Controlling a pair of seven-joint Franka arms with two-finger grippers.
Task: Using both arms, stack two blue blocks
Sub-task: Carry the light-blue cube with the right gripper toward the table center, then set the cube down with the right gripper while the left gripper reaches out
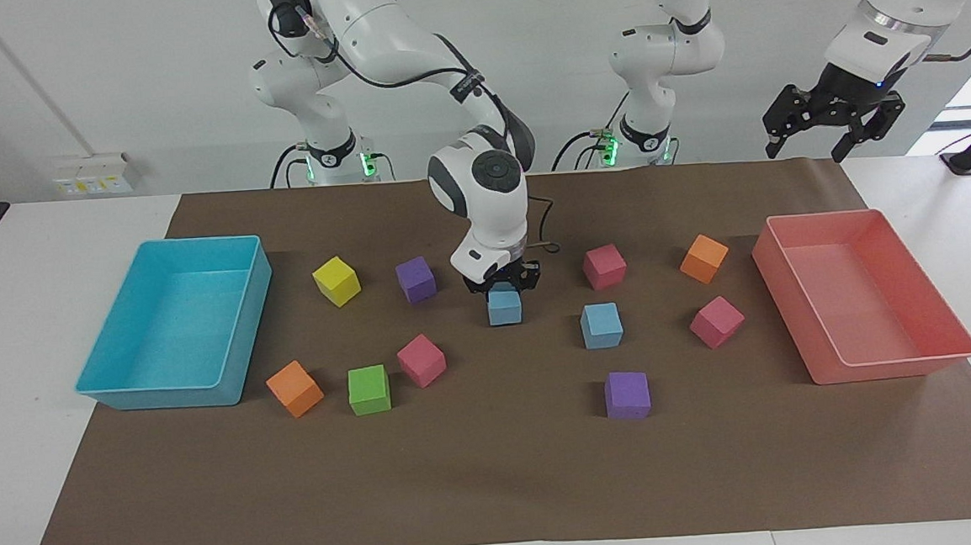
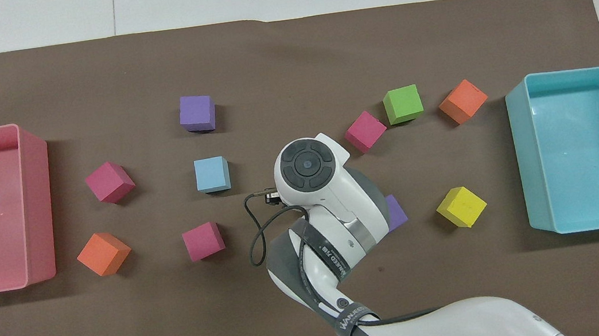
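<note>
Right gripper (image 1: 502, 287) clamps 1 blue block (image 1: 504, 307); left gripper (image 1: 832, 126) hangs spread over the pink tray (image 1: 942, 295) (bare inside); turquoise tray (image 1: 248, 312) likewise.

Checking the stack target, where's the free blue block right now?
In the facing view, the free blue block sits mid-mat, between a purple block and a pink block.

Both arms (image 1: 387, 34) are glossy white, built of rounded segments with grey-black bands at the joints. The wrist housing (image 2: 308, 168) carries a round dark-grey cap with segmented markings. A thin black cable (image 2: 261, 228) loops off the wrist, and a dark strap with white lettering (image 2: 348, 317) circles the forearm. Green lights (image 1: 369, 163) glow at the bases. Each black two-finger gripper (image 1: 831, 112) is angular, made of linked bars.
</note>
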